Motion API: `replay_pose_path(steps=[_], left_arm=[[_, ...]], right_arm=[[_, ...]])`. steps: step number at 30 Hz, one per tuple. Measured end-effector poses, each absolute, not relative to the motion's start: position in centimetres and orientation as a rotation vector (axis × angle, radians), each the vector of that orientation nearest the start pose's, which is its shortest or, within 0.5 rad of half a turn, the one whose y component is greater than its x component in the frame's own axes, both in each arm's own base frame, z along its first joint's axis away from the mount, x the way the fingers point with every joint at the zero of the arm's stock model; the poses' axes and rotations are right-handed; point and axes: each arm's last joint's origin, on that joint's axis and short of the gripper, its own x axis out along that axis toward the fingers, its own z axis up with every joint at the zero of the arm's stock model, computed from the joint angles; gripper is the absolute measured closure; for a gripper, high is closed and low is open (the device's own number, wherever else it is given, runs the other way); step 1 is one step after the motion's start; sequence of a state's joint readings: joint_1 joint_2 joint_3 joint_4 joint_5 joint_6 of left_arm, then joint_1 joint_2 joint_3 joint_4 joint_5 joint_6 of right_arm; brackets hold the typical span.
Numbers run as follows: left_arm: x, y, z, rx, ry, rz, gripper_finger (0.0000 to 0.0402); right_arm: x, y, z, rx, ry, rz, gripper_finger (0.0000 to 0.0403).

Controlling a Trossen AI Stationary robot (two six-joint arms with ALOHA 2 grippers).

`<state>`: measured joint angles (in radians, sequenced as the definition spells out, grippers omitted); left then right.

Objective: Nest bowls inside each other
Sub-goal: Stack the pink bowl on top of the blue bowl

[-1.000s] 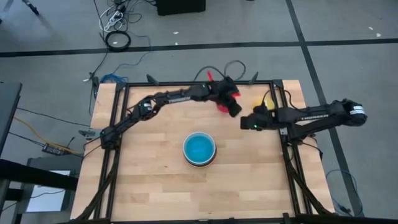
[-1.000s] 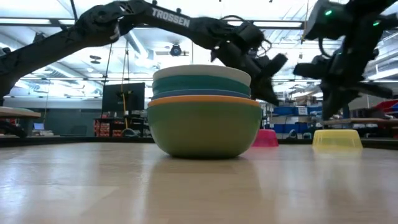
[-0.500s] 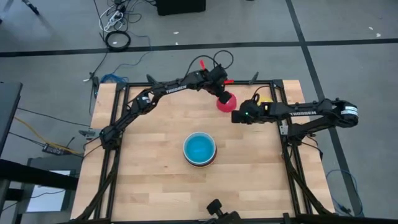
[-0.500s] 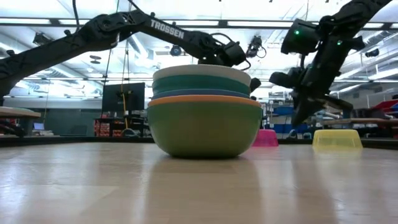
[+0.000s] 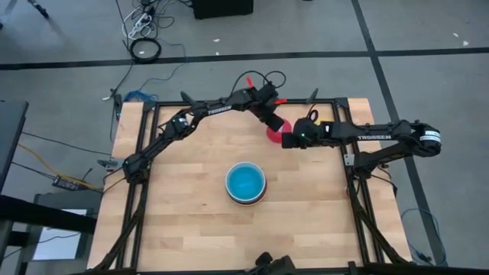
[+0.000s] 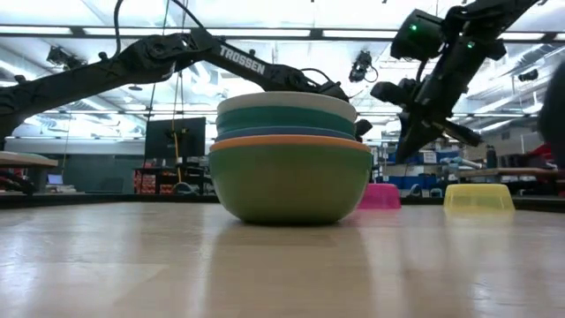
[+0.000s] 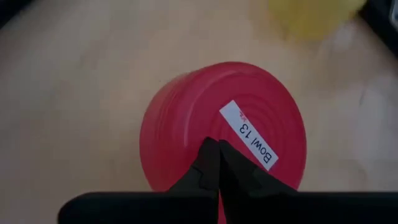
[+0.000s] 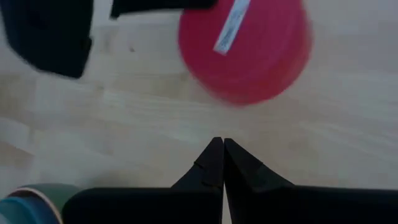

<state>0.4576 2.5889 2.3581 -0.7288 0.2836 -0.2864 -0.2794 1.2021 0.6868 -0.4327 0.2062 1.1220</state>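
A red bowl (image 5: 273, 134) (image 7: 230, 124) lies upside down on its rim near the table's far edge, a white label on its upturned bottom. My left gripper (image 7: 217, 143) (image 5: 270, 122) is shut and points down at that bottom from just above it. My right gripper (image 8: 217, 142) (image 5: 284, 140) is shut too and hovers over bare wood just right of the bowl (image 8: 242, 50). A stack of nested bowls (image 6: 287, 159) (image 5: 245, 183) stands at the table's middle, green outermost, then orange, blue, teal and white rims. A yellow bowl (image 6: 478, 196) (image 7: 311, 12) lies upside down at the far right.
The right arm (image 5: 367, 139) reaches in from the right edge across the far right corner. A black frame rail (image 5: 229, 103) runs along the far edge. Bare wood (image 5: 176, 198) lies left of and in front of the stack.
My left gripper has drawn back toward the far edge, uncovering the red bowl in the high view, and has come down over its bottom. My right gripper has moved toward the table's left, closer to the red bowl. The bowl has slid slightly toward the near side.
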Motion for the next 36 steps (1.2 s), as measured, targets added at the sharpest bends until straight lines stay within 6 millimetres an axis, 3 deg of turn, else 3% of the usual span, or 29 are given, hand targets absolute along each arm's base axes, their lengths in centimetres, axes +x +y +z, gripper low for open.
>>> replay_pose_path(steps=[8,11,16,20,24,29,33,36], left_arm=[[49.8,22.3,16.2,-0.642,0.953,0.200,0.0396],[49.8,21.7,16.2,-0.737,0.959,0.081,0.0396],[50.2,18.6,15.8,-0.818,1.042,-0.087,0.0396],[50.4,16.1,15.7,-0.801,1.116,-0.150,0.0396],[51.4,14.6,15.9,-0.746,1.075,-0.168,0.0396],[51.4,14.5,18.5,-0.616,1.015,-0.042,0.0396],[50.5,14.6,21.5,-0.505,0.990,0.041,0.0396],[50.1,14.4,22.3,-0.477,1.003,0.055,0.0389]], right_arm=[[21.3,-6.9,22.3,0.999,0.653,-0.964,0.0403],[21.0,-6.9,22.4,0.994,0.692,-0.990,0.0403],[21.0,-7.1,22.7,0.990,0.687,-0.986,0.0403],[21.1,-7.0,22.8,0.991,0.698,-0.972,0.0403],[21.0,-6.6,22.6,1.014,0.743,-0.941,0.0403],[20.8,-5.5,22.3,1.011,0.834,-0.907,0.0403],[20.8,-5.1,23.0,0.988,0.772,-0.883,0.0403],[20.7,-5.0,23.3,0.975,0.760,-0.870,0.0403]])
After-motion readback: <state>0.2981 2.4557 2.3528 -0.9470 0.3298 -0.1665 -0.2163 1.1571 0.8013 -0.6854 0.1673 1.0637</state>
